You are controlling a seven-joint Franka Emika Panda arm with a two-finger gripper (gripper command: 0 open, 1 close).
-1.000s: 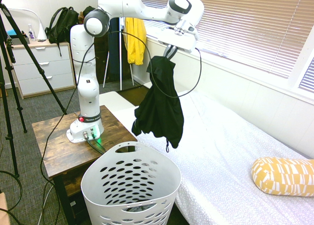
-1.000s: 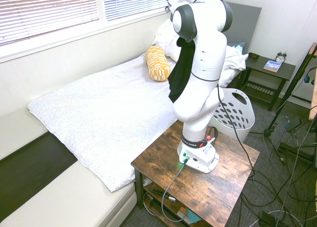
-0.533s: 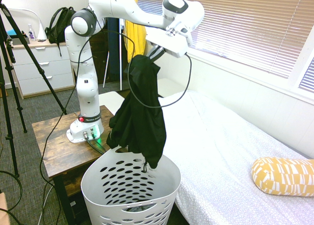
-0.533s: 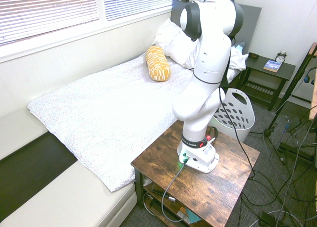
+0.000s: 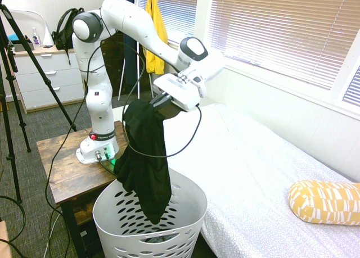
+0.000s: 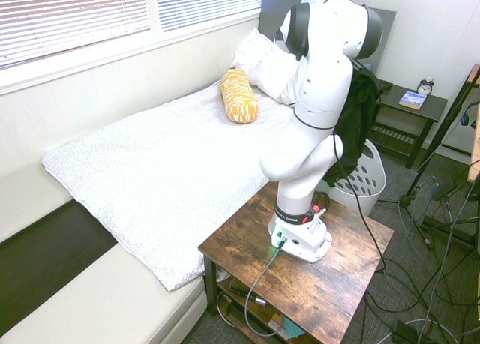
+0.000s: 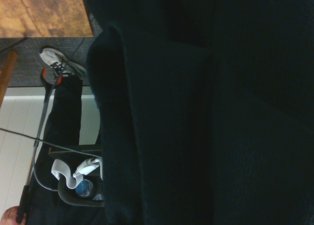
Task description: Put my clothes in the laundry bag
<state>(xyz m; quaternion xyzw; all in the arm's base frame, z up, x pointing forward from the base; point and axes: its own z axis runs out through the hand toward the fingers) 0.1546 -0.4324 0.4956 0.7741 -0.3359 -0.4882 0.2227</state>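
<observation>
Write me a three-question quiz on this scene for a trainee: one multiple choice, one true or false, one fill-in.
1. What does the tool hold?
A) the yellow garment
B) the black garment
C) the patterned bolster
D) the backpack

2. True or false: the black garment already lies wholly inside the laundry basket.

3. Fill in: the basket stands beside the wooden table and the ____.

Key: 1 B; 2 false; 3 bed
</observation>
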